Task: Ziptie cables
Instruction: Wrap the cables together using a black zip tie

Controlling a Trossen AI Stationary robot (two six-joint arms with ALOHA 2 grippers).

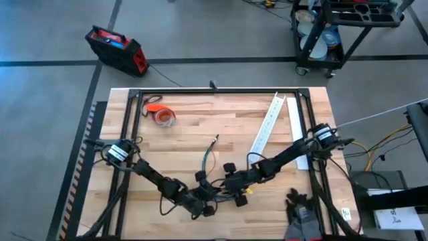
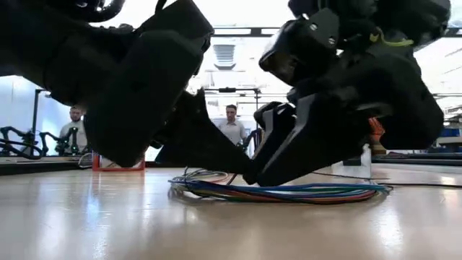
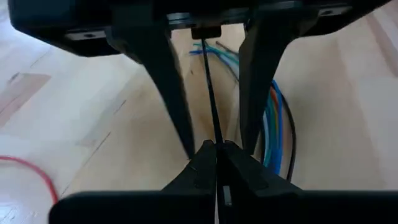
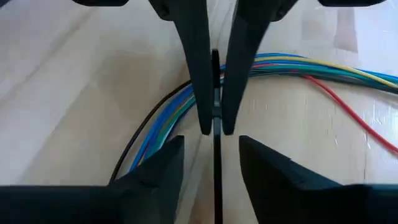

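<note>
The ziptie runs as a thin dark strip straight between the two grippers, low over a pale wooden table, near the middle of its front edge. The cables lie flat on the wood just under and beside it, a loose bundle of blue, green, yellow, red and dark wires curving across the boards, with one green strand trailing toward the table's centre.

The left gripper has its fingers pressed together on the ziptie, pinching the strip between the tips. The right gripper faces it tip to tip, fingers spread apart, with the ziptie passing through the gap between them without visible contact. The bundle passes behind the left fingers, close to them; whether it touches them cannot be told.

Both arms reach in from the table's sides and meet at the front, crowding that strip of surface. Bare wood lies open across the middle. Toward the back, an orange tape roll sits at left and a long white slotted channel lies slantwise at right, both well apart from the grippers.

Beyond the table, a red case rests on the grey floor and a cart stands at the far right. In the low view, two people stand in the bright room behind.
</note>
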